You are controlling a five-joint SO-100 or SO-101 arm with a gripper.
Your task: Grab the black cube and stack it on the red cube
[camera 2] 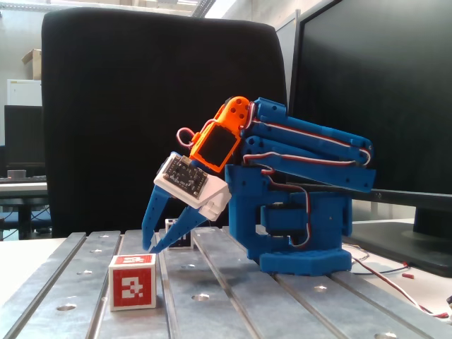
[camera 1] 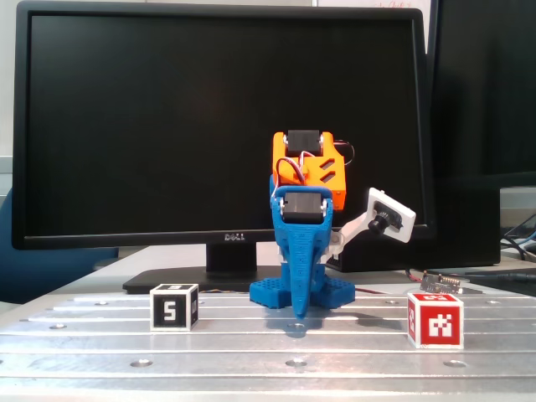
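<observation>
My fingers, empty and closed, hang between black cube and red cube; I should swing toward black, opening them.

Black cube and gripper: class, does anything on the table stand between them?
Nothing visible does. In a fixed view the black cube sits left of the gripper with bare table between; the red cube is on the opposite side.

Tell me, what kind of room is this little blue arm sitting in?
Probably an office or a lab workbench. A Dell monitor stands behind the arm, a black office chair is in a fixed view, and the arm sits on a slotted metal table with two marker cubes.
</observation>
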